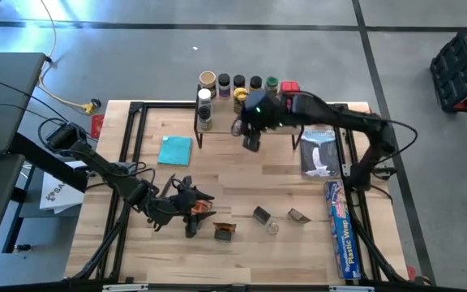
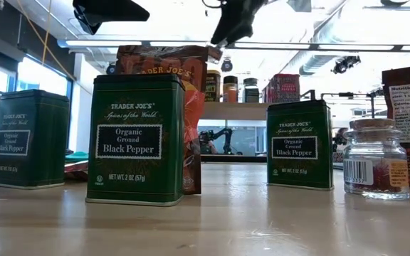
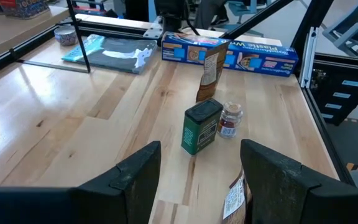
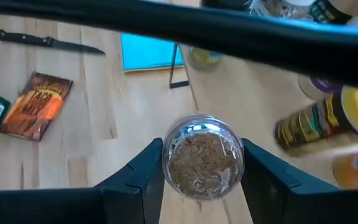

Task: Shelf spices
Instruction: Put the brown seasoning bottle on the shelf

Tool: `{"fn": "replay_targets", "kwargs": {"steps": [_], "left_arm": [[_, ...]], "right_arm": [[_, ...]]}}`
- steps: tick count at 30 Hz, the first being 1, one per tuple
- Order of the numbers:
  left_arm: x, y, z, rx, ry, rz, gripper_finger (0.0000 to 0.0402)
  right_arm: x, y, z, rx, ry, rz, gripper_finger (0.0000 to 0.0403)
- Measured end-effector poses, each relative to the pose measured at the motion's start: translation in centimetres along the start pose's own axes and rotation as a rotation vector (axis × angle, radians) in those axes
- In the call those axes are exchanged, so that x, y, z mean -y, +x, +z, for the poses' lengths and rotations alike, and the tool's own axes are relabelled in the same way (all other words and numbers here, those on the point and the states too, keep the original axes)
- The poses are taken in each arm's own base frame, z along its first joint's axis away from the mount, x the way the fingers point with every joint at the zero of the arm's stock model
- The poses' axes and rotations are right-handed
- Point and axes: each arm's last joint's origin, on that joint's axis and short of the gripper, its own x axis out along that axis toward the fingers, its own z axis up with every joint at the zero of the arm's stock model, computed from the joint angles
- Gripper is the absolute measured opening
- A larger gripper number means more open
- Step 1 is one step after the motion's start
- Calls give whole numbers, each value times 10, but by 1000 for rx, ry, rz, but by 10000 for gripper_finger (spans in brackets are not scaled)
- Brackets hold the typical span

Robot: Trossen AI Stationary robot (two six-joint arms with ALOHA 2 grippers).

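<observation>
From high view I see right gripper (image 1: pixel 252 143) at front edge of shelf (image 1: pixel 217 118); jars (image 1: pixel 239 83) lined up on top. Grip itself hidden there. Right wrist view settles it: fingers (image 4: pixel 138 177) closed on clear jar (image 4: pixel 202 163) of brown spice. Left gripper (image 3: pixel 199 171) well above table (image 3: pixel 73 130), jaws apart, holding nothing; green tin (image 3: pixel 201 126) and small jar (image 3: pixel 230 119) just ahead. Only low view gives me tin (image 2: pixel 137 139) label: black pepper.
</observation>
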Motion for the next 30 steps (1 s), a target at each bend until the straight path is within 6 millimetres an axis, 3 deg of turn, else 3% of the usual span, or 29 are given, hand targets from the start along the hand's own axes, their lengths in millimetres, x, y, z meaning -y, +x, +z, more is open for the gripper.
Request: {"fn": "replay_targets", "kwargs": {"steps": [7,13,22,30], "left_arm": [[0,0,-1,-5,6,3,215],[0,0,-1,-5,5,3,215],[0,0,-1,-5,6,3,215],[0,0,-1,-4,6,4,215]], "right_arm": [[36,40,21,-43,37,11,158],[58,71,25,-71,71,29,158],[59,100,21,-98,76,44,158],[60,111,20,-97,85,-5,184]]}}
